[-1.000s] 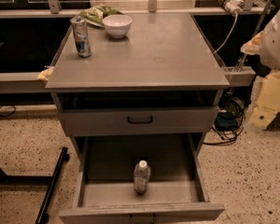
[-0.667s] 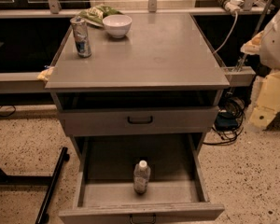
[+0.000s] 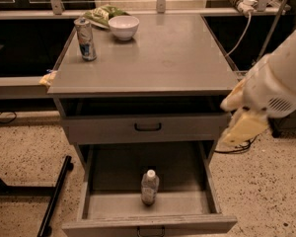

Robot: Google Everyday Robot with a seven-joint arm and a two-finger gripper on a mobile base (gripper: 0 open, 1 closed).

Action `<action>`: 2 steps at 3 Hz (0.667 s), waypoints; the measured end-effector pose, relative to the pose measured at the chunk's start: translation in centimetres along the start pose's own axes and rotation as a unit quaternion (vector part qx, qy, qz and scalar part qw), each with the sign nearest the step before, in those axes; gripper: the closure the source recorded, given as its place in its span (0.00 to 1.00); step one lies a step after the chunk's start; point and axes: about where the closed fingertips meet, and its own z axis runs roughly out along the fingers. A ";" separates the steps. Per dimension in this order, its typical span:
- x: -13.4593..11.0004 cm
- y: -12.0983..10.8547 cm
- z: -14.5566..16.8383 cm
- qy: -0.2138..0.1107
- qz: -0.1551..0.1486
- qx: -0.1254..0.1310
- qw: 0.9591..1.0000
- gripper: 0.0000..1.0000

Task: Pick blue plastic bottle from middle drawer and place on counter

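Observation:
The blue plastic bottle [image 3: 149, 186] stands upright with its white cap on, near the front middle of the open middle drawer [image 3: 187, 204]. The counter [image 3: 163, 58] is the grey cabinet top above it. My white arm comes in from the right. Its pale yellowish end, the gripper [image 3: 242, 127], hangs beside the cabinet's right front corner, at the height of the upper drawer. It is well above and to the right of the bottle and touches nothing.
A silver-blue drink can [image 3: 85, 38], a white bowl [image 3: 124, 27] and a green bag [image 3: 103, 14] sit at the counter's back left. The upper drawer [image 3: 148, 127] with a black handle is closed. A black stand leg [image 3: 54, 196] lies on the floor at left. A cable hangs at right.
My arm has moved left and down, closer to the cabinet's right front corner. The bottle and the drawers have not moved.

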 end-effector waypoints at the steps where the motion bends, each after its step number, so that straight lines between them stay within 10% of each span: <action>1: -1.4 1.1 8.8 -0.044 0.010 -0.037 0.998 0.65; 2: -2.1 -0.5 9.6 -0.060 0.013 -0.007 0.998 0.88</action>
